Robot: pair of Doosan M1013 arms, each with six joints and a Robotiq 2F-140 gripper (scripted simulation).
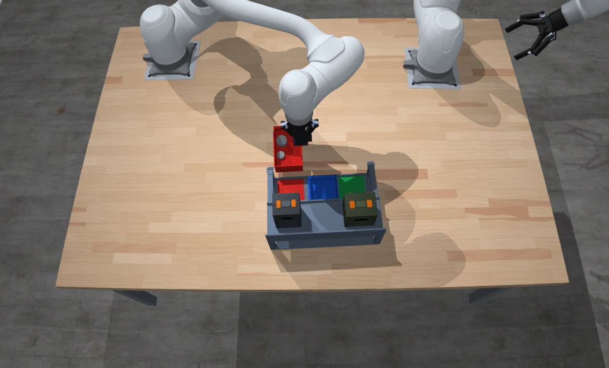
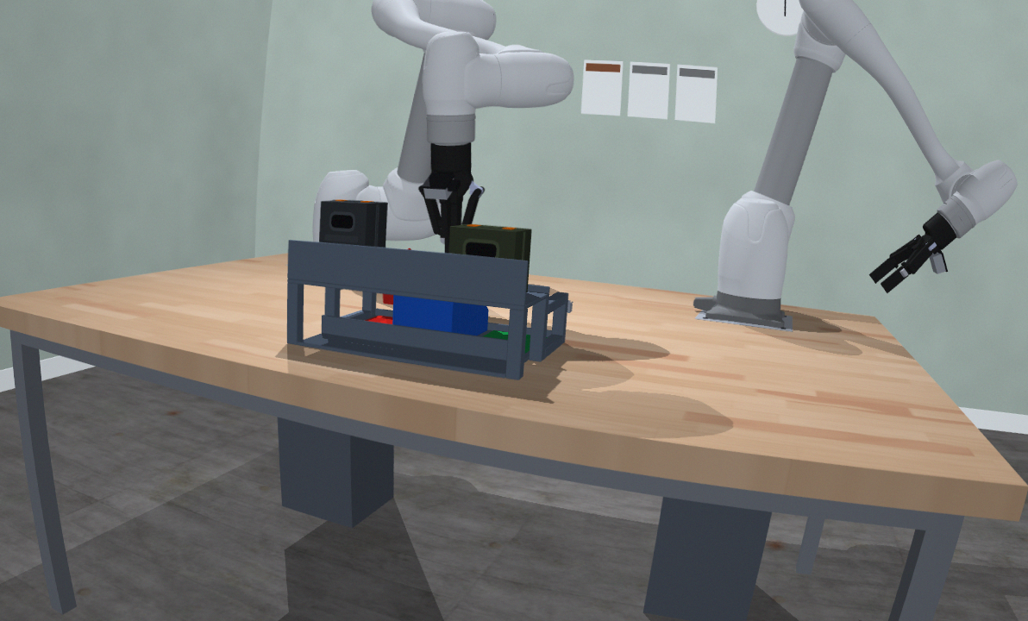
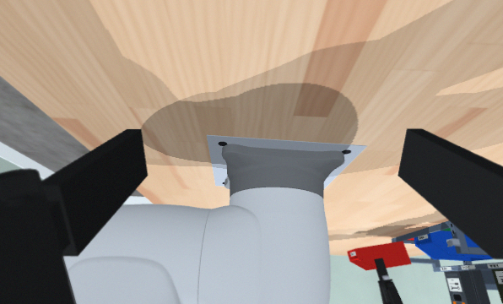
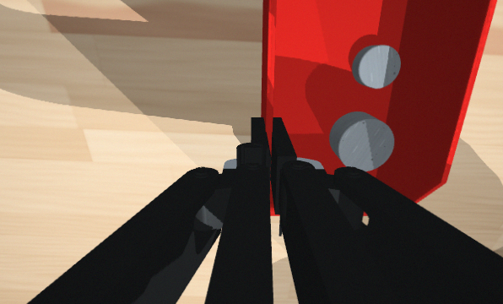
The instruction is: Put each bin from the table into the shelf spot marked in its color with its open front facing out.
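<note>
1. We find the red bin [image 1: 294,161] [image 2: 387,297] [image 3: 388,253] [image 4: 327,25] between the arms' edge of the counter [image 1: 160,183] [image 2: 811,401] [image 3: 235,25] [image 4: 45,148] and the shelf [image 1: 325,240] [image 2: 402,266] [image 3: 479,267], just beside the latter.
2. The right end effector [image 1: 301,141] [image 2: 444,237] [image 4: 265,138] is closed on a side wall of the bin; the body lies off one side of the fingers and extends shelfward.
3. We read the long axis as running from the arms' edge towards the opposite edge, roughly in line with the red mark [image 1: 290,187] [image 2: 379,319].
4. The right arm is nearer; the left end effector [image 1: 512,43] [image 2: 880,282] [image 3: 272,153] stands wide open and unladen, beyond a corner of the counter.
5. Within the bin we see a larger part [image 1: 281,140] [image 4: 366,141] and a smaller part [image 1: 280,154] [image 4: 378,67].
6. The blue bin [image 1: 323,187] [image 2: 425,312] [image 3: 437,247] occupies the shelf's middle spot.
7. We judge the next move to be a lift and tilt along this axis; the off-centre grip could let the bin twist.
</note>
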